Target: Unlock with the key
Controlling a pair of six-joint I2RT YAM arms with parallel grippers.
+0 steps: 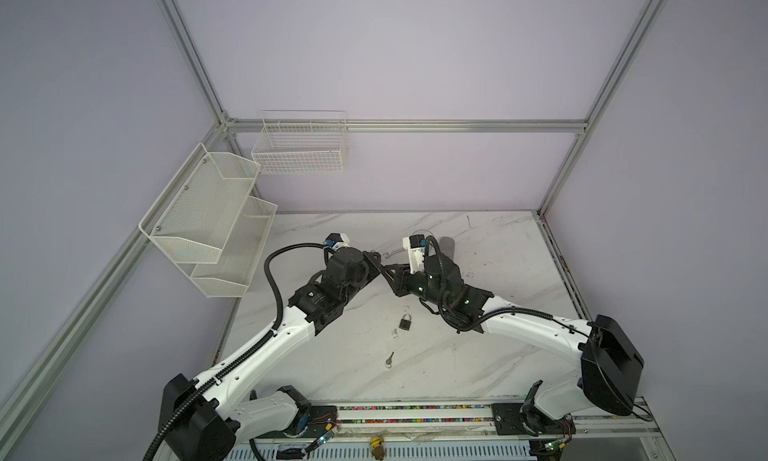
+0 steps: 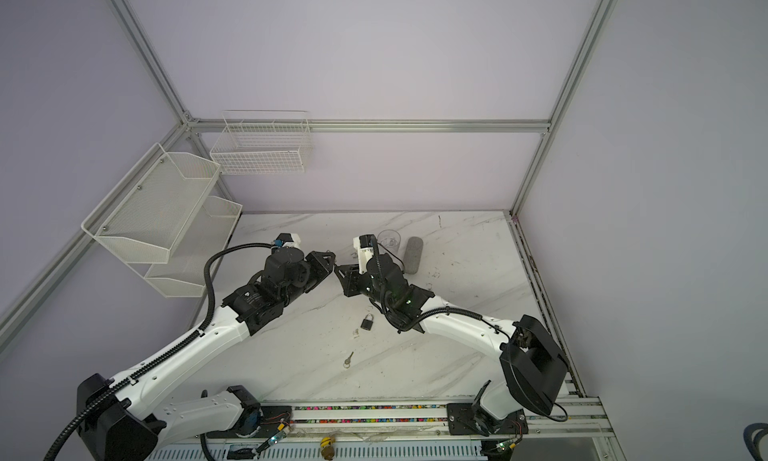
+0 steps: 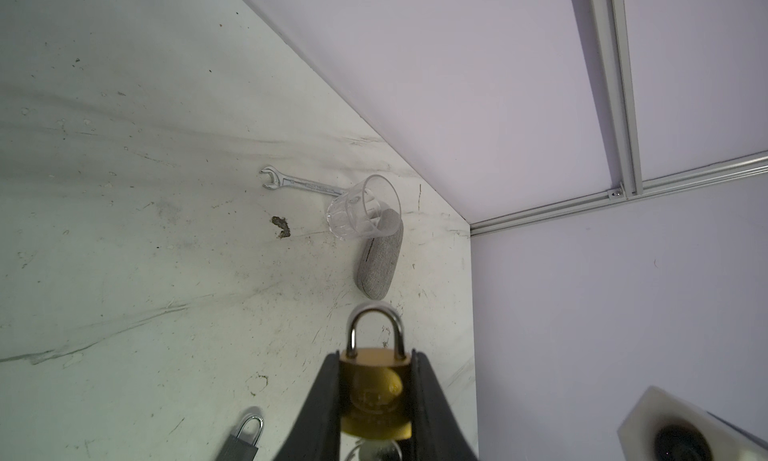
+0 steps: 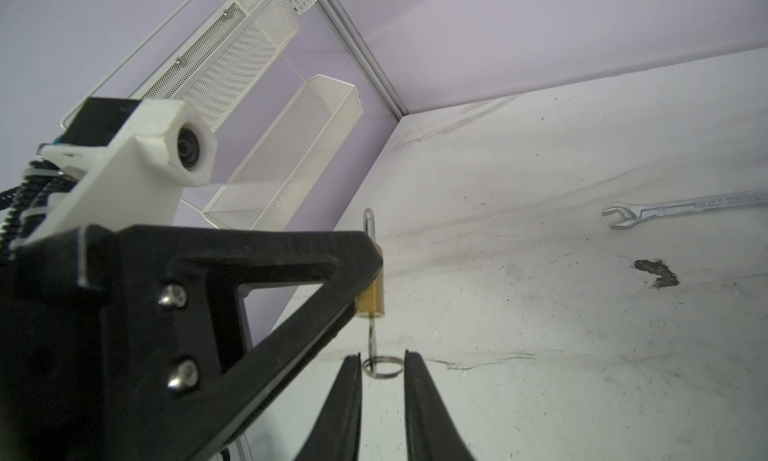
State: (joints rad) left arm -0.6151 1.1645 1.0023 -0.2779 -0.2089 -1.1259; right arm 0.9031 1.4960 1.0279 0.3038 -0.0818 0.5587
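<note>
While left hand (image 3: 376, 355) clamps padlock (image 3: 374, 392), right hand (image 4: 381, 357) stands parted around key (image 4: 372, 334).

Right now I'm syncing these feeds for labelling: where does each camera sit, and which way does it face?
Both top views: high over the table's front edge, looking down toward the back wall; left arm and right arm show nearly whole.
Left wrist: behind the left hand, looking past the brass padlock it clamps toward the wrench.
Right wrist: behind the right hand, facing the left hand side-on; the key sticks out of the brass padlock.
Shared: both wrist views show the brass padlock and wrench.
</note>
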